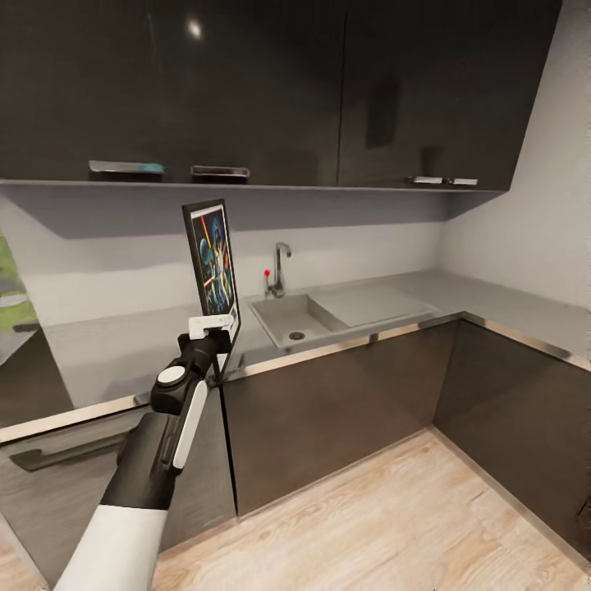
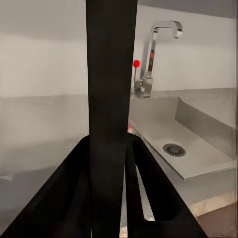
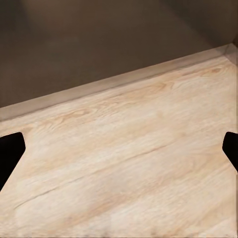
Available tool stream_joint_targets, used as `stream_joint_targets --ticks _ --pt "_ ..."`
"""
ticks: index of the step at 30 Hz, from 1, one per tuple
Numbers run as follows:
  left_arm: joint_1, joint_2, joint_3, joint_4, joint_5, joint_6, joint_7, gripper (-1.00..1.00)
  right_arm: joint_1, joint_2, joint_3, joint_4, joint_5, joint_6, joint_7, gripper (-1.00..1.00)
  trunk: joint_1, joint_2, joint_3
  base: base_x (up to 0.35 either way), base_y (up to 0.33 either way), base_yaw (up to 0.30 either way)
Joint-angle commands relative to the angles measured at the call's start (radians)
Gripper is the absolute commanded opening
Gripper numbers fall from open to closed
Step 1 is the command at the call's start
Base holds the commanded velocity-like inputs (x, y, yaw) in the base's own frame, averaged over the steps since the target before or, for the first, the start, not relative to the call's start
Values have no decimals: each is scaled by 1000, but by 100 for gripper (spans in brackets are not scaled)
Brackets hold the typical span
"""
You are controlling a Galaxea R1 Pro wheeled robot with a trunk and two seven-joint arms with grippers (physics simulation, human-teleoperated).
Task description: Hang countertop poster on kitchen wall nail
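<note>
Even soft light; glare spot on upper cabinets [image 1: 193,29]; shadow beneath them; renders slightly blurry, edges bowed.

My left arm reaches forward and up, its gripper [image 1: 220,332] clamped on the poster [image 1: 212,261]; my right gripper's [image 3: 119,148] fingers are spread wide.

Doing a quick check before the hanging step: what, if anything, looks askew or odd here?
Nothing is spilled or damaged. The poster stands upright in the air, clamped at its bottom edge by the left claw, above the countertop left of the sink.
</note>
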Motion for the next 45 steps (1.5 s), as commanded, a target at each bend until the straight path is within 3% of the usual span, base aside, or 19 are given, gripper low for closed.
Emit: stream_joint_targets --ticks 1,19,26,30,35,40,45 --pt "-1 0 -2 -1 -2 6 7 -100 0 -1 1 -1 1 -1 0 100 -1 -1 -1 -340 0 0" --pt "0 -1 -4 -3 1 6 7 -100 0 0 1 -1 1 0 -1 100 -1 -1 -1 -338 0 0" --pt "0 -4 -17 -27 3 17 4 -100 0 0 1 0 2 0 -1 100 -1 -1 -1 -105 0 0" --pt "0 -6 -106 -38 3 55 3 -100 1 0 1 0 2 0 -1 100 -1 -1 -1 -11 0 0" --pt "0 -6 -167 -55 9 68 -2 -100 1 0 1 0 2 0 -1 100 -1 -1 -1 -3 0 0" --pt "0 -4 -222 -80 82 73 -27 -100 1 0 1 0 2 0 -1 100 -1 -1 -1 0 0 0" --pt "0 -2 -287 -86 107 74 -33 -100 0 0 1 0 2 0 -1 100 -1 -1 -1 0 0 0"
